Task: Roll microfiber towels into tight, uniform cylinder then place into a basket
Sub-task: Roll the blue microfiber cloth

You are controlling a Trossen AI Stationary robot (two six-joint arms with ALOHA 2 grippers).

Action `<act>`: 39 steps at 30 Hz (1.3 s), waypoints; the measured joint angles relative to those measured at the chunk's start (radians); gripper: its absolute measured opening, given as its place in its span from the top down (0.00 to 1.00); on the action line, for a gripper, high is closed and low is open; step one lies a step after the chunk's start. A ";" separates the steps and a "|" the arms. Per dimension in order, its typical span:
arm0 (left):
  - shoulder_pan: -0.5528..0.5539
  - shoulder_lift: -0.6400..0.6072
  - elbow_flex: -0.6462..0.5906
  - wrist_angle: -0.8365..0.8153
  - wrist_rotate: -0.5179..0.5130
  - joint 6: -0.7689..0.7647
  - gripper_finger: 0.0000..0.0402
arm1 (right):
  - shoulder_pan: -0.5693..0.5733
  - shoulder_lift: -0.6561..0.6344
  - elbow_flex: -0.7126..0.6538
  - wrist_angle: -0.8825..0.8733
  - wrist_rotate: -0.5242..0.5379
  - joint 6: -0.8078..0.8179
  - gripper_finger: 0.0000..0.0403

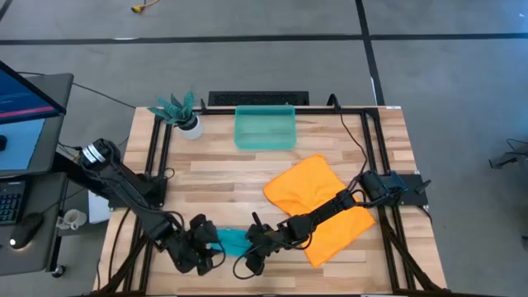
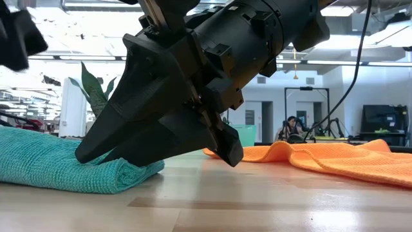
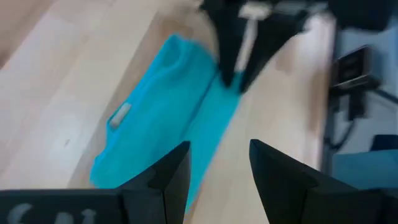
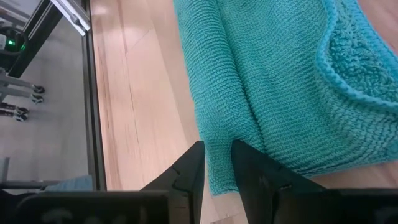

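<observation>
teal towel (image 1: 232, 241): sitting at the near edge of the table (image 1: 231, 173), a bit left of centre, right between the two grippers. It's folded over into a thick, loose bundle, not a neat cylinder. The low view shows its folded end lying flat on the wood.

right gripper (image 1: 254, 262): down at the towel's right end. In the right wrist view the fingers (image 4: 189, 171) stand only slightly apart with a strip of the teal edge between them, so it looks like it's pinching that edge. In the low view its tips are down on the cloth.

left gripper (image 1: 200, 257): at the towel's left end, near the table's near edge. Fingers (image 3: 171, 174) are spread, with the wood and the towel's edge showing through the gap; it's not gripping anything as far as I can see.

orange towel (image 1: 318, 206): spread out and rumpled on the right half of the table, with the right arm lying across it. It's clear of the teal one.

basket (image 1: 265, 126): far side of the table, about centre, no towel in it.

plant (image 1: 179, 110): white pot, far left corner, just left of the basket.
</observation>
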 joint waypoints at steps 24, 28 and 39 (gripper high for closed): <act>-0.018 0.194 -0.152 0.230 0.021 -0.251 0.77 | 0.000 0.000 -0.001 0.003 -0.003 0.000 0.73; -0.027 0.195 -0.152 0.230 0.030 -0.327 0.78 | -0.001 0.000 -0.001 0.004 -0.004 0.009 0.72; -0.039 0.197 -0.153 0.296 0.150 -0.375 0.78 | -0.025 -0.009 -0.001 0.021 -0.096 -0.023 0.57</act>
